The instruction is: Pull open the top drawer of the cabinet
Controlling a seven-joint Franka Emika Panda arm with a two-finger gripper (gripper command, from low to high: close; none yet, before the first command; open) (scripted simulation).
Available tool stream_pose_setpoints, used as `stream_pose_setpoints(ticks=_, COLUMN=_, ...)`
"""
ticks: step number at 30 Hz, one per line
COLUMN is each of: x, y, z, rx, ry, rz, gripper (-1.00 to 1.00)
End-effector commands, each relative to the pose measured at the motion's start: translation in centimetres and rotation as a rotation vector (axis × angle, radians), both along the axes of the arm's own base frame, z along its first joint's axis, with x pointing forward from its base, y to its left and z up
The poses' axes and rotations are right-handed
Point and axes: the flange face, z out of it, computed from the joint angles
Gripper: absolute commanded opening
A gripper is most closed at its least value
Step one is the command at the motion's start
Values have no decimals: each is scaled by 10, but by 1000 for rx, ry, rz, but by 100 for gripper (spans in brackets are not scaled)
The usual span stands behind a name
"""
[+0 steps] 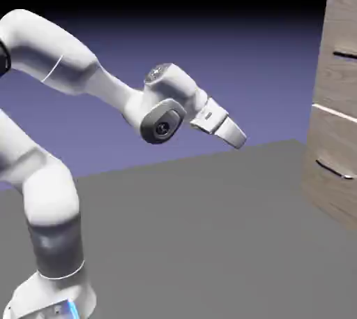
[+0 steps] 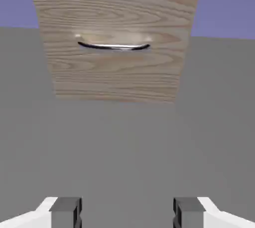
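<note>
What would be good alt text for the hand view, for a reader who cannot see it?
A wood-grain cabinet stands ahead on a grey table, showing one drawer front with a slim horizontal handle. The two grey fingers sit apart at the bottom edge, holding nothing and far from the cabinet. Blue-violet backdrop shows at both upper corners.

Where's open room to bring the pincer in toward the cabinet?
The grey table lies bare between the pincer and the cabinet, so that stretch is free. It is tight only at the cabinet front, around the bar handles of the top drawer and lower drawer.
</note>
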Motion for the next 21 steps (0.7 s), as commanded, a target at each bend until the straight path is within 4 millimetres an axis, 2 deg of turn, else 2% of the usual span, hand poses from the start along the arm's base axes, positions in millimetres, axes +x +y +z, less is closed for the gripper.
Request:
stream_pose_setpoints(ticks=1, x=7, y=5, z=4, rx=-66, ry=-3, rz=55, gripper=0)
stream_pose_setpoints(ticks=10, x=66, y=55, z=26, rx=-647, ry=-20, rz=549, gripper=0)
stream_pose_setpoints(ticks=21, x=129, y=113, z=35, rx=-1328, ry=-49, rz=1121, gripper=0)
